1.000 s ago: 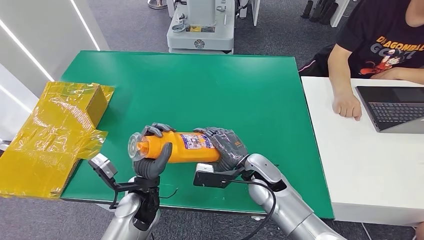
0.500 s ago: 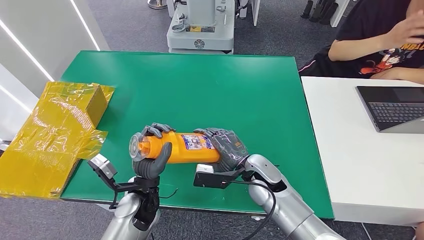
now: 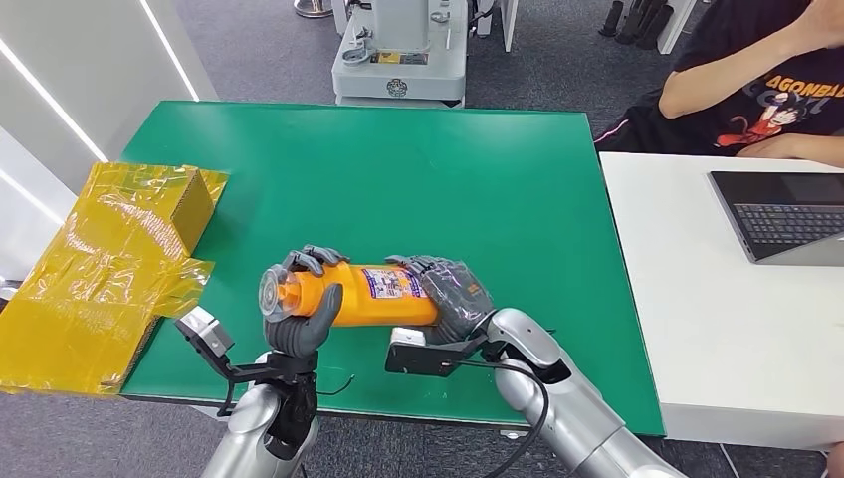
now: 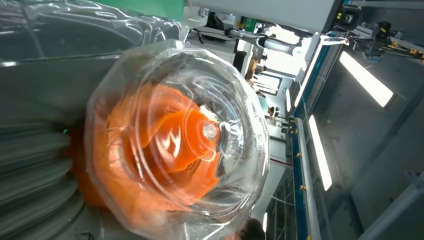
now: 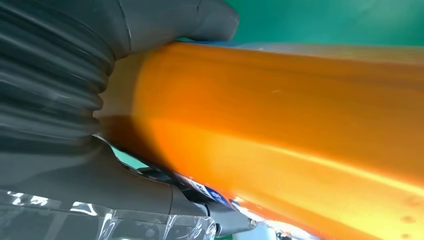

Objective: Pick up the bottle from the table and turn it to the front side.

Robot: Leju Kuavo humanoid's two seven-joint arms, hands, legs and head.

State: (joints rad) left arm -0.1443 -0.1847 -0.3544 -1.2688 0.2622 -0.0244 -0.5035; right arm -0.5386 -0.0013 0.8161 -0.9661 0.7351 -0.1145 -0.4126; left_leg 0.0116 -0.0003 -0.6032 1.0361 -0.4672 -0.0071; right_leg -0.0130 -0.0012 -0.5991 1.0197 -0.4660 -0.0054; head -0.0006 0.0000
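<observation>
An orange bottle (image 3: 373, 294) with a clear cap (image 3: 274, 291) and a printed label lies on its side, lifted a little above the near part of the green table (image 3: 398, 179). My left hand (image 3: 302, 324) grips its cap end, thumb in front and fingers curled over the top. My right hand (image 3: 453, 291) wraps the base end. The left wrist view looks straight at the clear cap (image 4: 177, 135) with the orange neck inside. Seen from the right wrist, the orange bottle (image 5: 280, 120) runs across the picture beside my grey thumb (image 5: 165, 25).
A crumpled yellow foil-wrapped box (image 3: 109, 259) lies at the table's left edge. To the right stands a white table (image 3: 737, 329) with a laptop (image 3: 786, 214); a person in a black shirt (image 3: 756, 80) sits behind it. A grey machine (image 3: 398, 50) stands beyond the far edge.
The person has lifted a hand off the white table and raised the arm. The bottle and both of my hands have hardly moved.
</observation>
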